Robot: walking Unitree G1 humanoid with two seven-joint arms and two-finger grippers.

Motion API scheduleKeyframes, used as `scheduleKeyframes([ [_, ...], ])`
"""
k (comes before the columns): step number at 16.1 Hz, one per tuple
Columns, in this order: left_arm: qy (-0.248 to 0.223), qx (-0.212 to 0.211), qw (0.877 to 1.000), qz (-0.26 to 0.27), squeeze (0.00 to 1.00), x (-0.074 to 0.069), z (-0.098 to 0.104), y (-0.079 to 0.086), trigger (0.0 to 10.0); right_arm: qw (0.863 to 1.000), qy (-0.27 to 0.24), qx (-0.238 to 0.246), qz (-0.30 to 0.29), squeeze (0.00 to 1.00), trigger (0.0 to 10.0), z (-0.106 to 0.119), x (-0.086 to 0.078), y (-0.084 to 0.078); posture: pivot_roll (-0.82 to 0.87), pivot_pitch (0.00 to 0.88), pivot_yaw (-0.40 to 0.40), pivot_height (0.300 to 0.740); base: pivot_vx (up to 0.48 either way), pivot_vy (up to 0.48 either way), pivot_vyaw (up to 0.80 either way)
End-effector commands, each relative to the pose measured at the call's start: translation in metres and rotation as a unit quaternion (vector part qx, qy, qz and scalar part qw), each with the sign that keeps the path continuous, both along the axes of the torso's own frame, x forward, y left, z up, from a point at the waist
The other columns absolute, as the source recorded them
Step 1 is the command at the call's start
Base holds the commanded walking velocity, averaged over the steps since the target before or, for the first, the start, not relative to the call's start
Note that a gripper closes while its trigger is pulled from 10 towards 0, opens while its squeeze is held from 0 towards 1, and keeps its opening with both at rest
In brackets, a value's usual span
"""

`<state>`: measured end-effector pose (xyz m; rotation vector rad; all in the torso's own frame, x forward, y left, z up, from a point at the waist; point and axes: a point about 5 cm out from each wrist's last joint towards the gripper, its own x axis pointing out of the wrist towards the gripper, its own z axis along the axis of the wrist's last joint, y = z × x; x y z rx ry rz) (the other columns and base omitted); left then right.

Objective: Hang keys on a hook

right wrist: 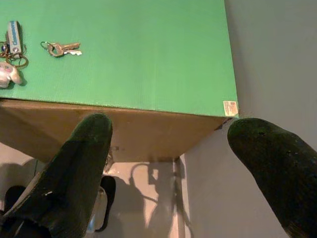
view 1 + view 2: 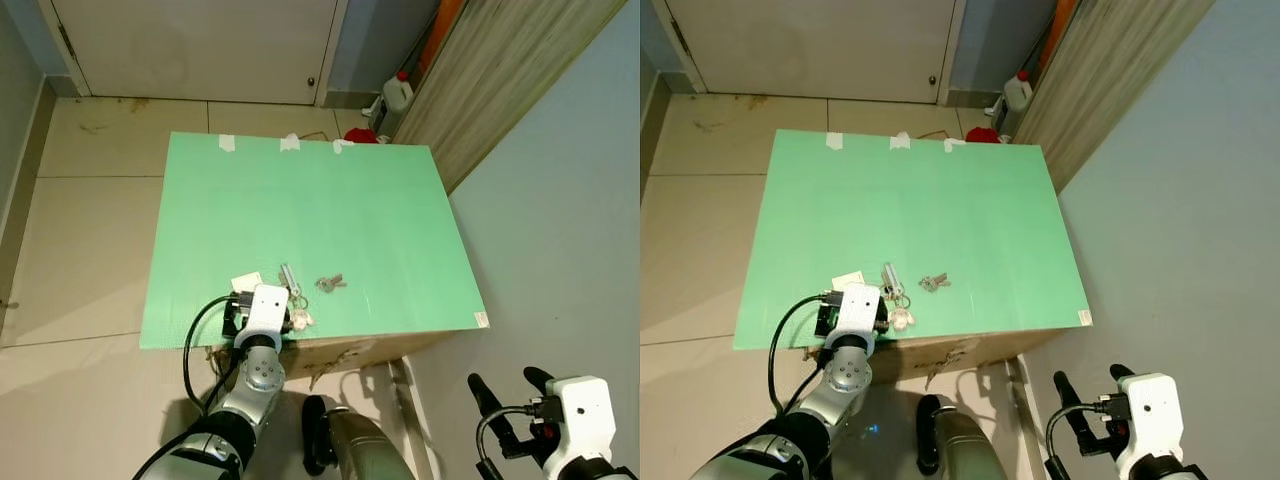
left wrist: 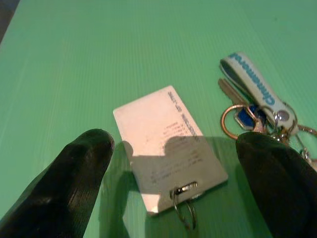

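Green bench (image 2: pixel 300 200): left end effector (image 3: pixel 171 168) spread wide over the white tag (image 3: pixel 168 144) beside the keys (image 3: pixel 257 104); right end effector (image 1: pixel 168 148) released, off the edge.

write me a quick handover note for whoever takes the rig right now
Left gripper: open, low over the green table top near its front edge, fingers either side of the white card tag beside the big key bunch. Nothing gripped.
Right gripper: open, holding nothing, off the table's front right corner.
Small key pair lies loose on the table, just right of the bunch.
Done: approach to the bunch only.
Left: grasp the keys, lift, find a hook and hang them.
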<state>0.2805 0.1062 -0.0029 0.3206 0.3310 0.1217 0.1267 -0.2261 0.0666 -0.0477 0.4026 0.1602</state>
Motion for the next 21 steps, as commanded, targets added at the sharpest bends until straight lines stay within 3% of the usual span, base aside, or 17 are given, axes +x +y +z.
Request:
scheduleKeyframes([
  [1,0.022,-0.017,1.000,0.000,0.00,-0.010,-0.009,-0.010,10.0,1.000,0.019,-0.007,-0.015,0.00,10.0,-0.003,-0.007,-0.007,-0.39,0.265,-0.192,0.740,0.000,0.000,0.00],
  [4,0.032,-0.036,0.999,0.010,0.00,-0.012,-0.011,-0.013,10.0,0.999,0.026,-0.007,-0.019,0.00,10.0,-0.004,-0.009,-0.008,-0.39,0.268,-0.191,0.740,0.000,0.000,0.00],
  [12,0.060,-0.061,0.995,0.044,0.00,-0.019,-0.018,-0.011,10.0,0.998,0.055,-0.007,-0.025,0.00,10.0,-0.035,-0.023,-0.022,-0.40,0.275,-0.190,0.740,0.000,0.000,0.00],
  [16,0.059,-0.075,0.995,0.042,0.00,-0.020,-0.018,-0.018,10.0,0.995,0.089,-0.005,-0.037,0.00,10.0,-0.082,-0.024,-0.042,-0.38,0.265,-0.184,0.740,0.000,0.000,0.00],
  [21,0.059,-0.083,0.994,0.038,0.00,-0.021,-0.017,-0.024,10.0,0.994,0.100,-0.006,-0.040,0.00,10.0,-0.100,-0.023,-0.049,-0.37,0.252,-0.181,0.740,0.000,0.000,0.00],
])
